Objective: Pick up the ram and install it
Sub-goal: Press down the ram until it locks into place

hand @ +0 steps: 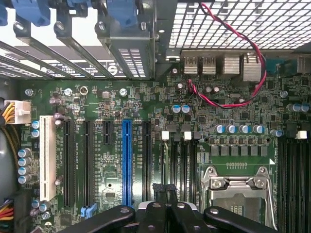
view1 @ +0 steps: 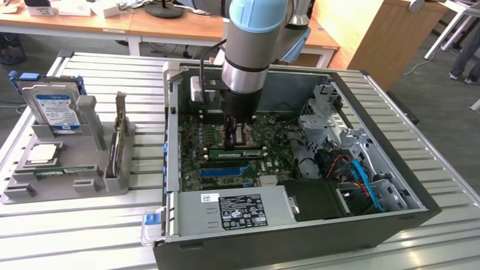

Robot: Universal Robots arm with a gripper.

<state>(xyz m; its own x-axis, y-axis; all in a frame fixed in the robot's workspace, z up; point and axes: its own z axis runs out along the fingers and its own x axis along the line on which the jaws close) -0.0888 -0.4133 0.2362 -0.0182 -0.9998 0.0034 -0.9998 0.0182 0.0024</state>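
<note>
Green board fills the floor of the open computer case [view1: 390,169], and the gripper [view1: 234,135] hangs low over that motherboard [view1: 217,160], close to the metal processor socket [hand: 238,189]. In the wrist view the jaws are closed on the top edge of the ram stick, their tips [hand: 164,187] poised over the black slots [hand: 187,155] that lie between the blue slot [hand: 126,160] and the socket. One of those slots has the green stick in it.

As far as I can judge, the ram [view1: 66,170] is in the case. Another stick lies flat in the grey holder [view1: 112,183] on the slatted table [view1: 75,225], near the holder's front edge, just in front of the square silver processor chip [view1: 41,153] and the blue-labelled hard drive [view1: 56,109] standing behind it.

In the exterior view, 1 relation matters most: the ram is right at the jaws' tips, inside the case with them. Its long axis runs roughly from 9 to 3 o'clock, about parallel to the motherboard's slots as that view shows them. Only 1 arm is at work, so the fitting falls to it. By this reading the pick-up has been made, and the stick has been brought to its slot.
</note>
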